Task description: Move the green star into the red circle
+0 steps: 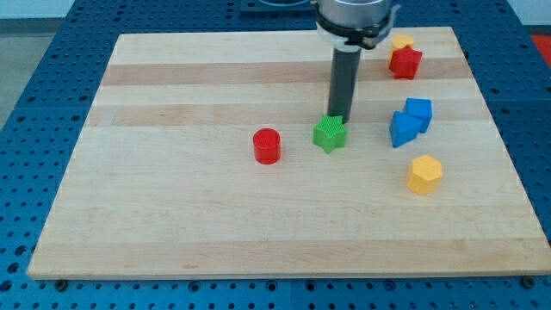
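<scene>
The green star [330, 133] lies near the middle of the wooden board [172, 215]. The red circle [268, 145], a short red cylinder, stands to the view's left of it with a gap of about one block width between them. My tip [337, 118] is at the star's upper right edge, touching or almost touching it. The rod comes down from the view's top.
Two blue blocks [409, 121] sit side by side to the view's right of the star. A yellow hexagon block [424, 174] lies below them. A red star [405, 62] and a small yellow block [402, 41] sit at the view's top right.
</scene>
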`<state>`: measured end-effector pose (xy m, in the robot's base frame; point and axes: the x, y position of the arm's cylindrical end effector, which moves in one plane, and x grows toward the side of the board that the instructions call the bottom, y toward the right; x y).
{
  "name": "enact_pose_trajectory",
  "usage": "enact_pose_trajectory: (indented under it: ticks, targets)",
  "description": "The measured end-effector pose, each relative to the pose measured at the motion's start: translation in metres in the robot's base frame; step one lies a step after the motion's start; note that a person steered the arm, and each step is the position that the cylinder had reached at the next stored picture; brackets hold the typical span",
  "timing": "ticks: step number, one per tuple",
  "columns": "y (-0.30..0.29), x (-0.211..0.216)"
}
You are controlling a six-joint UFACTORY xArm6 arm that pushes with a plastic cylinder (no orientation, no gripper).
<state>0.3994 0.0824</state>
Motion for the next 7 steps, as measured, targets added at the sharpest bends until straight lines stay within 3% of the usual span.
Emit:
enact_pose_trajectory:
  ticks: [2,7]
  targets:
    - [-0.008,0.049]
    - [-0.072,0.070]
